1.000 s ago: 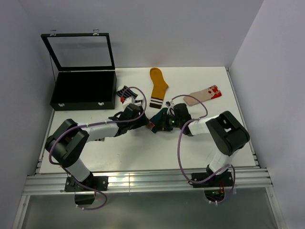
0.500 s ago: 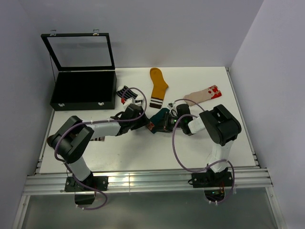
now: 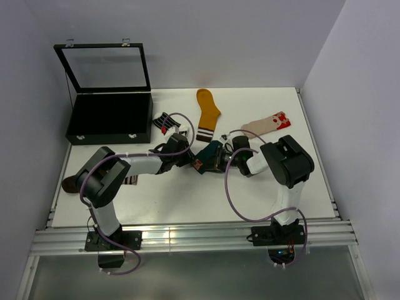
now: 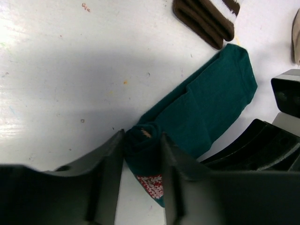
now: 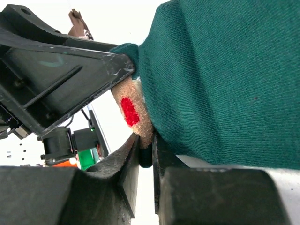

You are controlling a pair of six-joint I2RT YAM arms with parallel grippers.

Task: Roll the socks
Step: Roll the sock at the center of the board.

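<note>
Jaws, left and right, pinch teal sock [image 4: 206, 103].

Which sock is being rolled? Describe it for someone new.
From the black case at far left, look right to the table's middle, between the left end effector and right end effector. There lies the teal sock, one end rolled; the mustard sock and beige sock behind it lie flat.

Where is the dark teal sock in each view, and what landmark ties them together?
Top external: dark teal sock mid-frame, right of the left gripper.
Left wrist: centre, running diagonally to upper right.
Right wrist: fills the upper right.
Shared landmark: left gripper at its rolled end.
</note>
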